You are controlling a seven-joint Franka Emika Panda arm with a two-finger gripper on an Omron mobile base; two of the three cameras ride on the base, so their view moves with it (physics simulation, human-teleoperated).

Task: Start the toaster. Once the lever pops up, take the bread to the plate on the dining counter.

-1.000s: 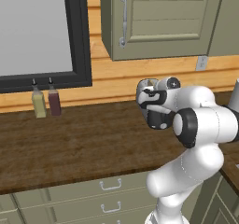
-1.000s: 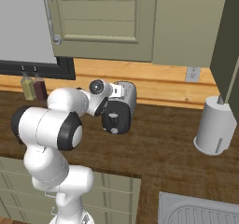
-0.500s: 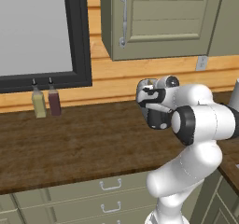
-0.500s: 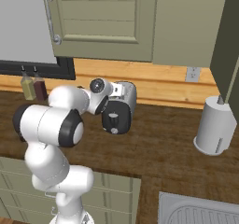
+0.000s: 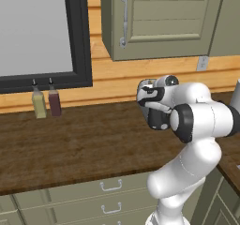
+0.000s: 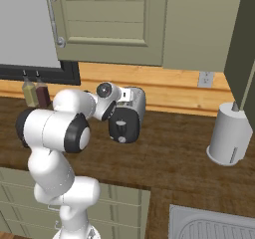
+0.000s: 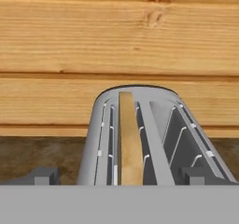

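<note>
The toaster is a rounded silver box with a black end panel and stands on the wood counter against the plank wall. In the hand view I look straight down its top, which has two slots. The bread, a pale tan slice seen edge-on, stands upright in the left slot. My gripper hovers open just above the toaster, one dark fingertip on each side and nothing between them. In the left base view my arm covers most of the toaster. The plate and the dining counter are out of view.
Two small bottles stand under the black-framed window at the back left. A grey cylinder stands on the counter to the right of the toaster. A sink lies at the front right. A wall cabinet hangs overhead.
</note>
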